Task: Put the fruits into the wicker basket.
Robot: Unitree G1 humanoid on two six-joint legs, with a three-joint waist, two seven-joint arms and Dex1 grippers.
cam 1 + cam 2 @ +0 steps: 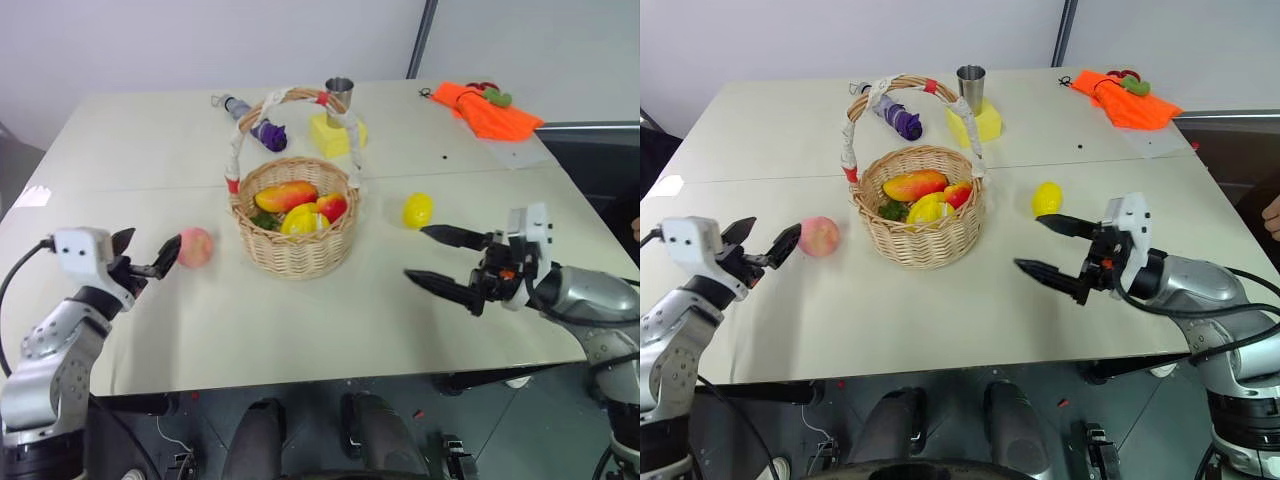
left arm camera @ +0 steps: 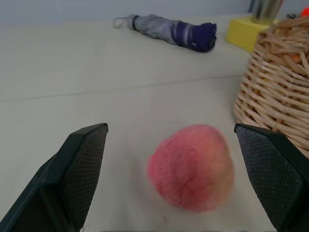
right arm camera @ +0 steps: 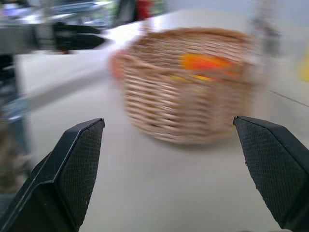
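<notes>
A pink-orange peach (image 1: 196,247) lies on the table just left of the wicker basket (image 1: 295,250), which holds several fruits under its tall white-and-red handle. My left gripper (image 1: 150,252) is open and level. Its fingers are still short of the peach without touching it, as the left wrist view shows with the peach (image 2: 192,166) ahead. A yellow lemon (image 1: 417,210) sits to the right of the basket. My right gripper (image 1: 417,252) is open just in front of the lemon and points left toward the basket (image 3: 188,92).
Behind the basket stand a steel cup (image 1: 340,97) on a yellow foam block (image 1: 335,137) and a purple folded umbrella (image 1: 262,128). An orange cloth (image 1: 495,110) lies at the far right corner. A person's hand (image 1: 1272,215) shows at the right edge.
</notes>
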